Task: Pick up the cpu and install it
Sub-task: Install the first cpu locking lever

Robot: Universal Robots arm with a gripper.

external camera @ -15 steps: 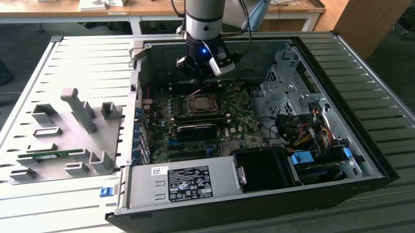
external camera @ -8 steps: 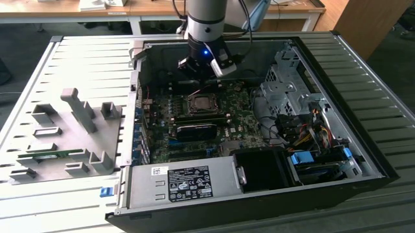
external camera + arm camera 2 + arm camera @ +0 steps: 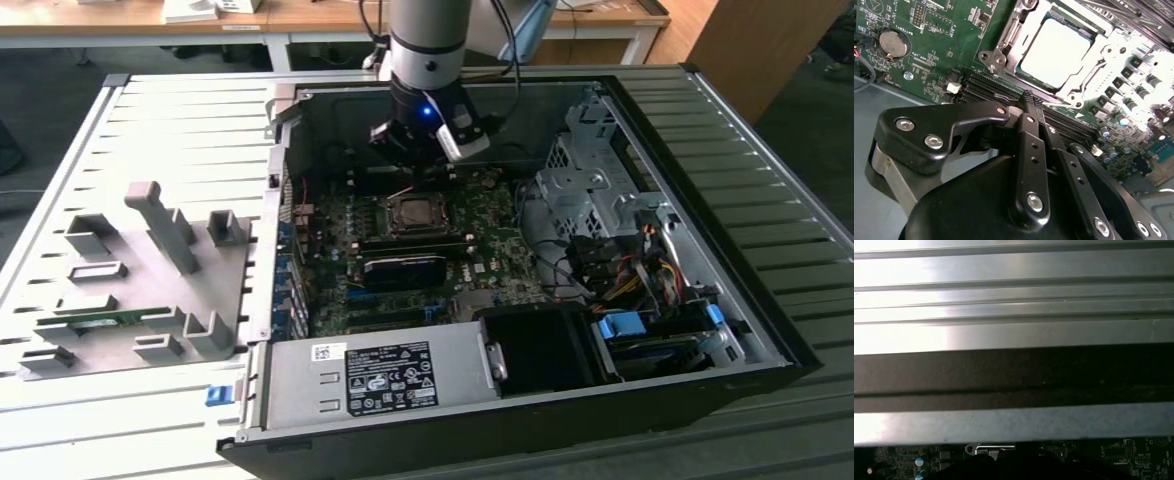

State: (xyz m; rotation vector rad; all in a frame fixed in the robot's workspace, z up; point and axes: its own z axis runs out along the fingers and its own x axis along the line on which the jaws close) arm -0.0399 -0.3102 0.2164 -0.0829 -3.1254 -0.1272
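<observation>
In the exterior view an open computer case (image 3: 747,200) lies on a ribbed metal table (image 3: 160,110), with the arm reaching down into it. The gripper (image 3: 416,160) hangs just above the green motherboard (image 3: 467,250), beside the socket (image 3: 416,212) on its far side. At this distance the chip itself is hard to pick out from the frame around it. A grey parts holder (image 3: 147,270) sits on the table to the exterior view's left of the case, well apart from the arm.

The second wrist view shows what the exterior view cannot: the cpu (image 3: 1054,52) lies flat in the socket (image 3: 1004,35), its silver top bright under glare, with the metal frame around it. The gripper (image 3: 1027,97) has its black fingers (image 3: 1031,145) pressed together with nothing between them, their tips near the socket's edge and over the memory slots (image 3: 984,90). A round coin battery (image 3: 893,44) sits on the board off to one side.

The first wrist view adds the ribbed table surface (image 3: 1014,295) and the dark case wall (image 3: 1014,375), with a thin strip of motherboard (image 3: 1134,457) along one edge.
</observation>
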